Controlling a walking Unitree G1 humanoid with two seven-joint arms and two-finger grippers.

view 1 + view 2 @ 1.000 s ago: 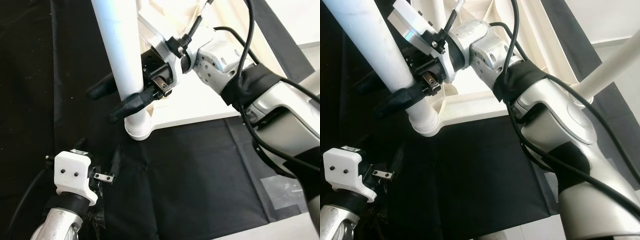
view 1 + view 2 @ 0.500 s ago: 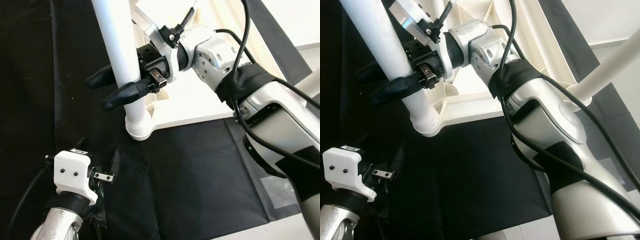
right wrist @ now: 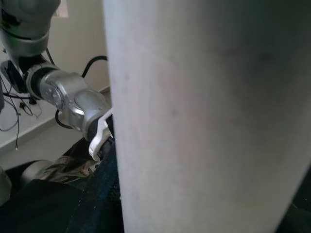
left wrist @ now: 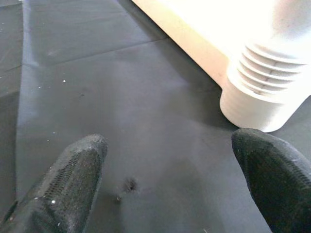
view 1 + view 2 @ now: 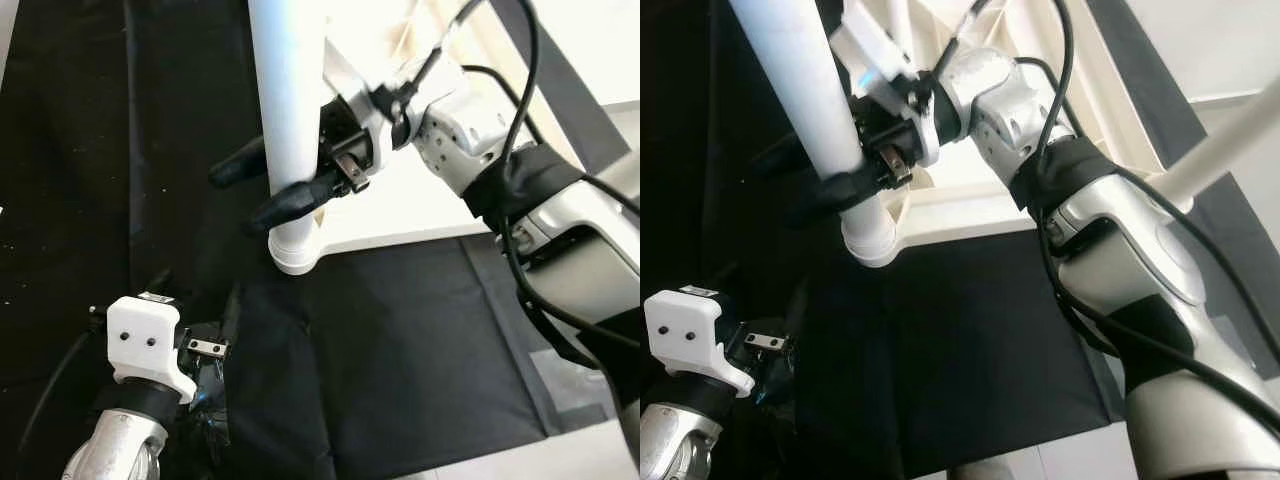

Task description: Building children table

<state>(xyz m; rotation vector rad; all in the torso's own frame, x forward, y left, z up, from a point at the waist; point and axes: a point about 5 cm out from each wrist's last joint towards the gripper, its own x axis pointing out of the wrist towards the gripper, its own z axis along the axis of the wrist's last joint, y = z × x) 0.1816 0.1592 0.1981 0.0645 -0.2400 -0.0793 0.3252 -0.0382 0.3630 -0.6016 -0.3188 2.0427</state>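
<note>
A white table leg stands upright in the ribbed corner socket of the upturned cream tabletop. My right gripper is shut on this leg just above the socket, one black finger on each side; in the right wrist view the leg sits right up against the camera. My left gripper hovers low over the black cloth with its fingers wide open and nothing between them, close to the ribbed socket. Its white wrist mount is at the lower left.
Black cloth covers the floor under and in front of the tabletop. A second white leg slants up at the right. Pale bare floor lies beyond the cloth's front right edge. Cables loop along my right arm.
The whole picture has shifted a little, so the camera moved. My right gripper has turned its fingers around the leg, up and back down. The left arm has stayed where it was.
</note>
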